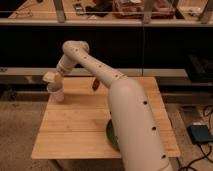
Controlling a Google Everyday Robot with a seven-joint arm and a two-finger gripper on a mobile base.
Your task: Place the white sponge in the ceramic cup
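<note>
The ceramic cup is small and whitish and stands upright near the far left corner of the wooden table. My gripper hangs just above the cup's rim, at the end of the forearm that comes down from the elbow. It is shut on the white sponge, a pale pad that sticks out to the left of the fingers, right over the cup.
A small reddish-brown object lies at the table's far edge. A dark green round dish is mostly hidden behind my arm at the front. A dark shelf unit stands behind the table. A blue-grey box lies on the floor at right.
</note>
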